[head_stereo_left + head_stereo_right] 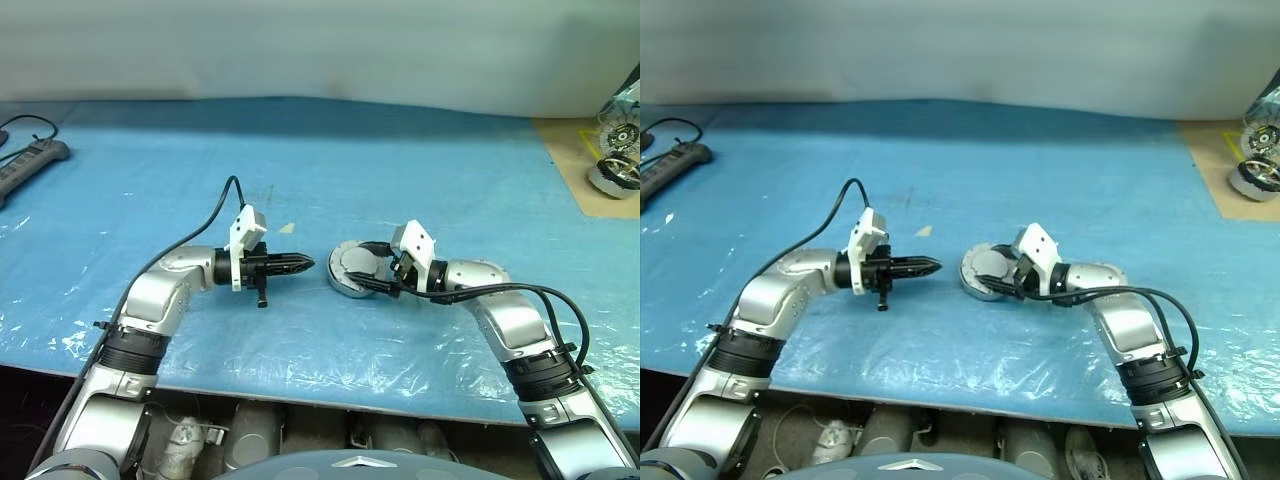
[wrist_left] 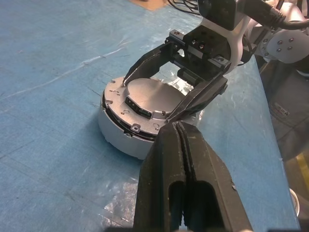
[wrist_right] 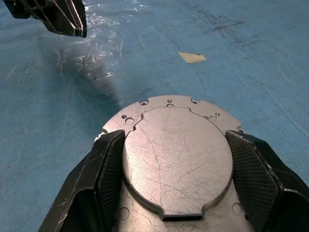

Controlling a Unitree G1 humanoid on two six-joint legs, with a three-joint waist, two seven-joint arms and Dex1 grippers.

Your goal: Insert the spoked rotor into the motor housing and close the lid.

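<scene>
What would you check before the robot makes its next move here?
1. Lid lies flat on the round grey assembly: ok.
2. Right gripper is spread, one finger on each side of the lid: ok.
3. Those fingers actually pressing the lid: cannot tell.
4. Left gripper is shut, empty and apart from the assembly: ok.
5. Rotor seated inside under the lid: cannot tell.
6. Blue mat around the assembly free of loose parts: ok, just a tape scrap.

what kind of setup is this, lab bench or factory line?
Looks like a lab bench, not a line: blue plastic sheet over the table, a power strip at its edge, spare motor parts on cardboard.
</scene>
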